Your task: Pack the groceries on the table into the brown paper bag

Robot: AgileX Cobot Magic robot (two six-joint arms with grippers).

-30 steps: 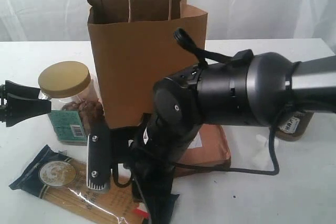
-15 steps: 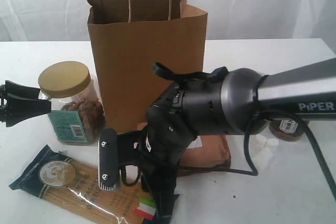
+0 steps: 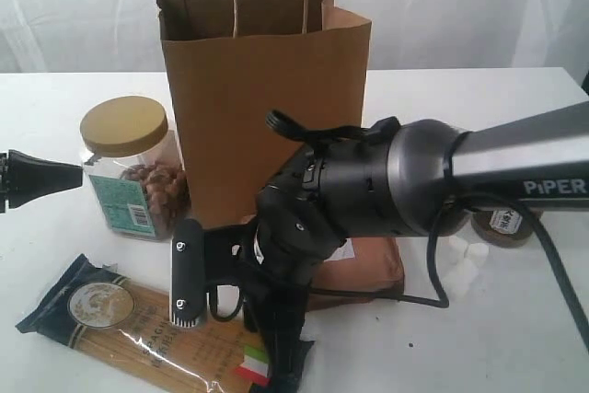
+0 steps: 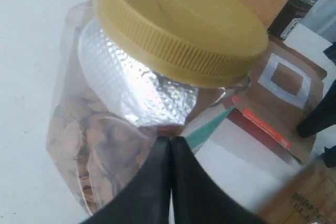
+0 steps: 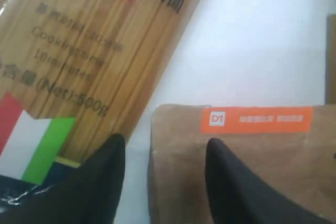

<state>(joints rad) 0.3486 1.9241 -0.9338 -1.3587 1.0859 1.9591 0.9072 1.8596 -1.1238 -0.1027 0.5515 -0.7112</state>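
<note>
The brown paper bag stands upright at the back centre of the table. The tan-lidded nut jar stands just left of it. My left gripper is shut and empty, its tip against the jar's side. The spaghetti packet lies at the front left. My right gripper is open low over the gap between the spaghetti packet and the copper pouch. It holds nothing.
My right arm crosses in front of the bag and covers much of the copper pouch. White marshmallows and a dark jar sit on the right.
My left gripper has shut and holds nothing. The nut jar has shifted right toward the bag, and the bag has shifted slightly right too. My right arm swung lower a second ago and is still moving.
</note>
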